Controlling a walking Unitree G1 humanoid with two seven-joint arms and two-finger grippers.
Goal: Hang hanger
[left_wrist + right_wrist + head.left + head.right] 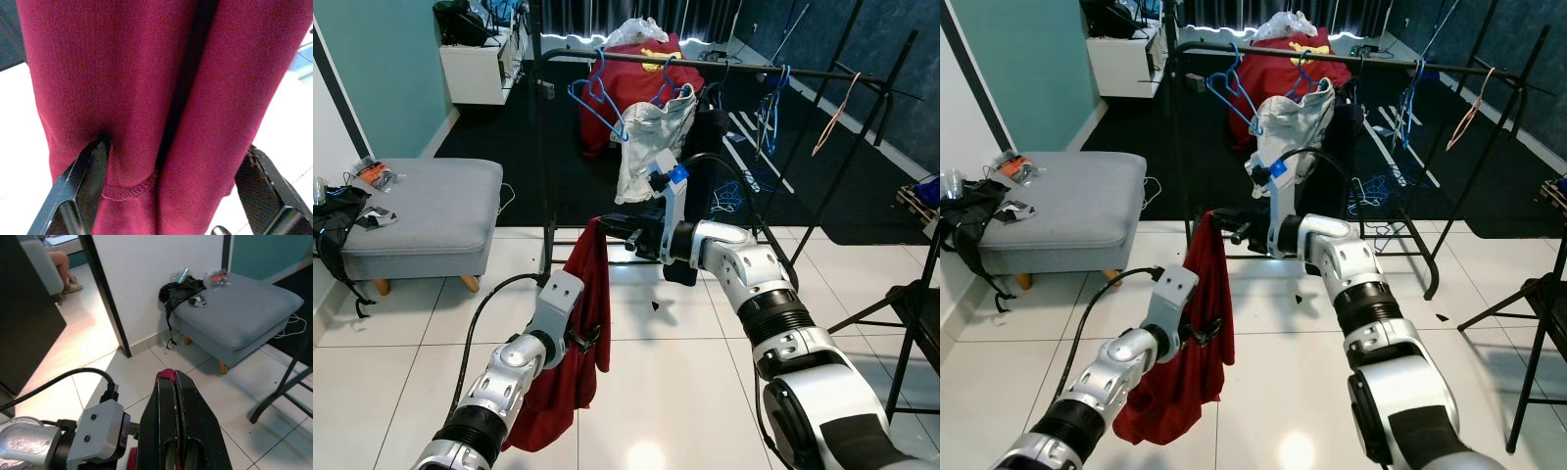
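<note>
A dark red garment (582, 323) hangs in front of the black clothes rack (734, 67). My right gripper (607, 225) is shut on the garment's top edge; a bit of red cloth (166, 376) shows between its fingertips. Lower down, my left gripper (592, 338) stands open, and the hanging red cloth (161, 98) lies between its two spread fingers (83, 181). An empty blue hanger (597, 98) hangs on the rail. Beside it a second blue hanger (668, 83) carries a pale grey garment (651, 142).
A grey ottoman (421, 211) with a black bag (337, 220) stands at the left. More hangers (837, 108) hang at the rail's right end. A black frame (915, 313) stands at the right. A seated person's legs (63, 264) show through a doorway.
</note>
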